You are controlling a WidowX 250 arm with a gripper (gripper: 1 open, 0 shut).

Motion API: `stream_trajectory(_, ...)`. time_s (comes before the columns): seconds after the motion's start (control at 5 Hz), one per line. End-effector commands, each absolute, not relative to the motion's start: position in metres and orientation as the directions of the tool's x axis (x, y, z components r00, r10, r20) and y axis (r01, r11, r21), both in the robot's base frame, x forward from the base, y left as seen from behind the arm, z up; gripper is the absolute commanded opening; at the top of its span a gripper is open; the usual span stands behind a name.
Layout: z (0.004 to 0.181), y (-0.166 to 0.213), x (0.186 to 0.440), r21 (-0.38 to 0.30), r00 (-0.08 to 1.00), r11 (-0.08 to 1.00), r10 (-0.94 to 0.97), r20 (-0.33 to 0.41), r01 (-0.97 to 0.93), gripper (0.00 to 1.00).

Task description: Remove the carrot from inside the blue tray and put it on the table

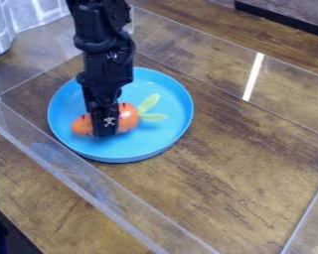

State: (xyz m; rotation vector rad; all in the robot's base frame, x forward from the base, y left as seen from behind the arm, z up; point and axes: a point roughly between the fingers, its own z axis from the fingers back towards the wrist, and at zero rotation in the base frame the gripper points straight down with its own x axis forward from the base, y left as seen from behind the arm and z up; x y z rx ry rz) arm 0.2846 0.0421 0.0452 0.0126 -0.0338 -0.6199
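- End effector (pixel 106 119): black, lowered from the upper left of the view over the tray. Jaws closed on the carrot, with the fingertips against its orange body.
- Carrot (pixel 126 116): located within the outline of the blue tray, left of the tray's middle as viewed. Orange body partly covered by the end effector; pale green leafy top (pixel 150 103) directed toward the right of the view. Contact between carrot and tray floor cannot be determined.
- Blue tray (pixel 170 131): round, shallow, with a raised rim; seated on the table.
- Table (pixel 235 169): brown wood surface with visible grain. A narrow bright reflection (pixel 253 76) lies on the surface to the right of the tray.
- Clear strip (pixel 88 179): transparent, running diagonally across the lower left of the view, near the tray.
- Clear object (pixel 1 25): transparent, at the upper left corner of the view; type cannot be determined.
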Motion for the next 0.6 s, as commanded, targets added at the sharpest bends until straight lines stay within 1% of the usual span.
stream_trajectory(0.0,0.0744,0.0369,0.3000,0.101,0.787,0.793,-0.609,0.097,0.601,0.00)
stream_trajectory(0.4,0.0771,0.0345,0.3008,0.113,0.780,0.785,-0.618,0.096,0.609,0.00)
